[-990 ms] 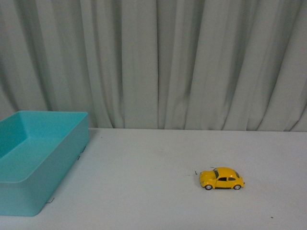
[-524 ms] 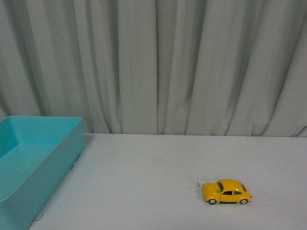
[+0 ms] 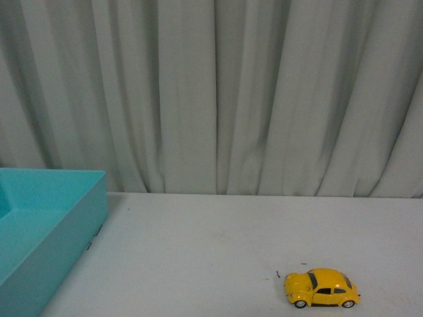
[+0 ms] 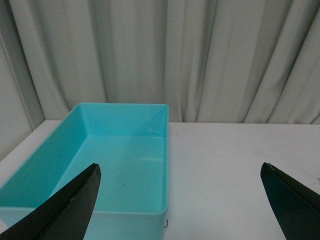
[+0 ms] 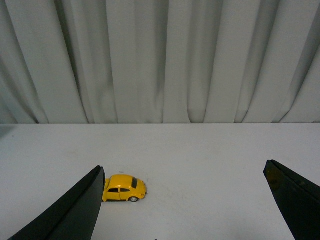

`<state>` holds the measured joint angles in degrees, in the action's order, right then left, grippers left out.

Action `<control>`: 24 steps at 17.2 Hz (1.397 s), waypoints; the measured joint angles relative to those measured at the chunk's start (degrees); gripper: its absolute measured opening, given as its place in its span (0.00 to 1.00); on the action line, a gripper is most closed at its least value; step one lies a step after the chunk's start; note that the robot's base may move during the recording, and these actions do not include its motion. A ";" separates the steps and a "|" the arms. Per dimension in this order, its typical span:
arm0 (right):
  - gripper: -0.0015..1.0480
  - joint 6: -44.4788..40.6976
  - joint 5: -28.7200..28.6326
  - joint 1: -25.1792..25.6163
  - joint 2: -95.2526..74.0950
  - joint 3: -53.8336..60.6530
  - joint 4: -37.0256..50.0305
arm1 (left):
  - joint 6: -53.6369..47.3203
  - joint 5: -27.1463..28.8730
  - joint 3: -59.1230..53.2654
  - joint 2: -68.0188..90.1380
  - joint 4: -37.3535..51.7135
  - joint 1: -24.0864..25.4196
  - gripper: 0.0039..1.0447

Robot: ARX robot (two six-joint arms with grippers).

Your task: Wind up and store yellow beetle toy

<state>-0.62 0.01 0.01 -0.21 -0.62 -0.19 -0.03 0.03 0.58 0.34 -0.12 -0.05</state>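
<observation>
On the table (image 3: 198, 251) stands the yellow beetle toy (image 3: 322, 288); left tool (image 4: 179, 170) and right tool (image 5: 185, 167) spread wide

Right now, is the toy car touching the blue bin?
Apart. The front view shows the toy car on the right of the table and the blue bin at the left edge, with a wide stretch of bare tabletop between them.

The teal bin (image 3: 66, 244) is cut off at the front view's left edge.
</observation>
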 joint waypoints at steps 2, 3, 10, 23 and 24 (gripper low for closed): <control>0.94 0.00 0.00 0.00 0.00 0.00 0.00 | 0.00 0.00 0.00 0.00 -0.07 0.00 0.94; 0.94 -0.02 0.00 0.00 0.00 0.00 -0.02 | 0.00 0.00 0.00 0.00 -0.04 0.00 0.94; 0.94 0.00 0.00 0.00 0.00 0.00 0.00 | 0.00 0.00 0.00 0.00 -0.07 0.00 0.94; 0.94 10.78 -29.22 22.86 -51.52 -8.13 47.01 | 0.00 0.15 0.00 0.00 -0.07 0.00 0.94; 0.94 10.69 -28.70 21.77 -61.24 -13.29 54.05 | 0.00 -0.04 0.00 0.00 -0.09 0.00 0.94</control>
<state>10.07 -28.69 21.78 -61.45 -13.91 53.87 -0.03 -0.01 0.58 0.34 -0.21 -0.05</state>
